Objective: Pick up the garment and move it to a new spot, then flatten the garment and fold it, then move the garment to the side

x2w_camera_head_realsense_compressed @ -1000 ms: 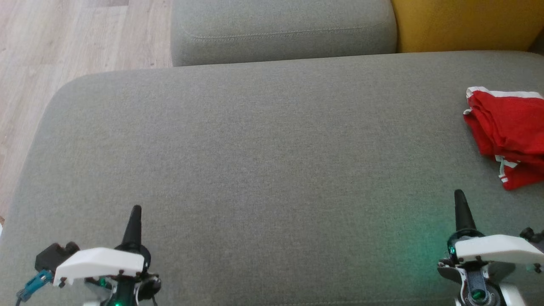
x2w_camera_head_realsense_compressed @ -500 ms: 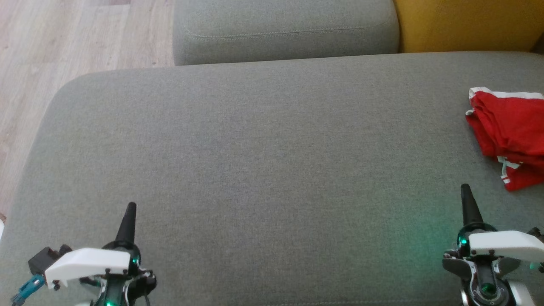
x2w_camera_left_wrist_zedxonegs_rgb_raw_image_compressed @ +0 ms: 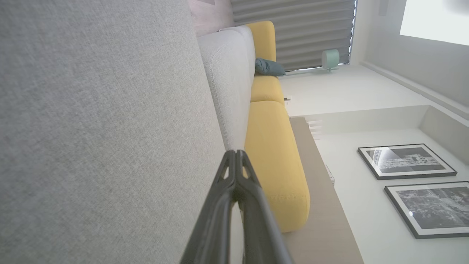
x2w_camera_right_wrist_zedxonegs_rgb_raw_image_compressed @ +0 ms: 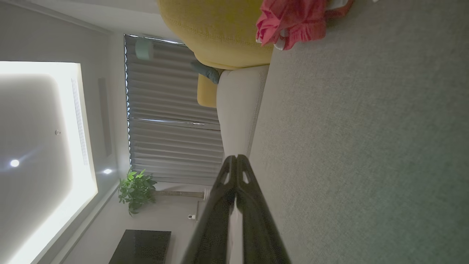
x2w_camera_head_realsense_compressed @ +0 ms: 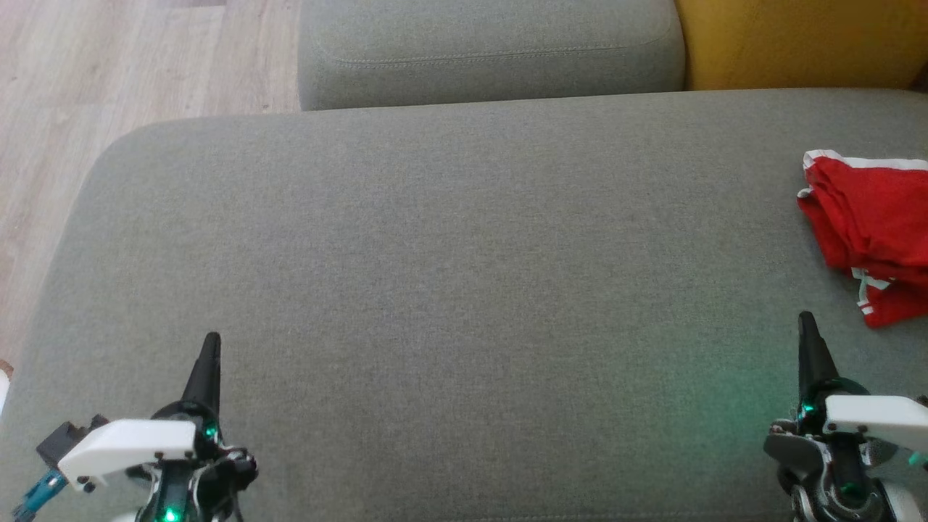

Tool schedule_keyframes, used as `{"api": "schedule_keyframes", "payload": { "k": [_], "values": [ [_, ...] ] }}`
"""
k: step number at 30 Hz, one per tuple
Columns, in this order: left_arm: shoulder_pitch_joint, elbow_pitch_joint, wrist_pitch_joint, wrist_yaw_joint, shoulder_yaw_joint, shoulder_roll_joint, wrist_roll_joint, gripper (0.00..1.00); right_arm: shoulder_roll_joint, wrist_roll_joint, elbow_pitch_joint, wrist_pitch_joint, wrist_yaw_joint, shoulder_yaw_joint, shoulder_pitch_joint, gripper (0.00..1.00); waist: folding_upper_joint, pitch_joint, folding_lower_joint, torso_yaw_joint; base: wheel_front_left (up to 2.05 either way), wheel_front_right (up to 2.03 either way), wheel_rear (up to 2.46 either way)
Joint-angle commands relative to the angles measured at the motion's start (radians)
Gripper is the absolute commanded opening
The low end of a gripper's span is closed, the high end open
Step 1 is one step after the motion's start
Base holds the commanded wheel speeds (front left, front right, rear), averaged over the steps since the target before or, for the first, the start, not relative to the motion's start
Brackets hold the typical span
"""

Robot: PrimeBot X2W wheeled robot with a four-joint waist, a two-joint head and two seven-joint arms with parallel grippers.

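The garment is red with white trim and lies folded at the right edge of the grey sofa seat. It also appears at the top of the right wrist view as the garment. My right gripper is shut and empty, hovering at the lower right, a little short of the garment's near corner. At the lower left my left gripper is shut and empty too, far from the cloth. Both wrist views show closed fingertips: left gripper, right gripper.
A grey back cushion and a yellow cushion stand behind the seat. Wooden floor lies beyond the seat's left edge. The broad grey seat stretches between the two grippers.
The head view has drifted slightly, so the sofa and garment sit a bit further right. Both grippers have eased outward and higher in the picture, still shut. The garment has not changed.
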Motion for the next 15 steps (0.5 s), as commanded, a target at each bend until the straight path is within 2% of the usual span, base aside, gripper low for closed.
{"api": "schedule_keyframes", "payload": {
  "k": [1, 15],
  "values": [
    [-0.062, -0.038, 0.009, -0.012, 0.04, 0.013, -0.023, 0.0, -0.004, 0.03, -0.041, 0.011, 0.006, 0.012, -0.052, 0.0, 0.0, 0.0, 0.0, 0.0, 0.0, 0.0, 0.0],
    [-0.076, -0.04, 0.049, -0.039, 0.077, 0.012, -0.163, 0.0, -0.004, 0.185, -0.055, 0.041, 0.007, -0.008, -0.056, 0.0, 0.0, 0.001, 0.0, 0.006, 0.0, 0.0, 0.0]
  ]
}}
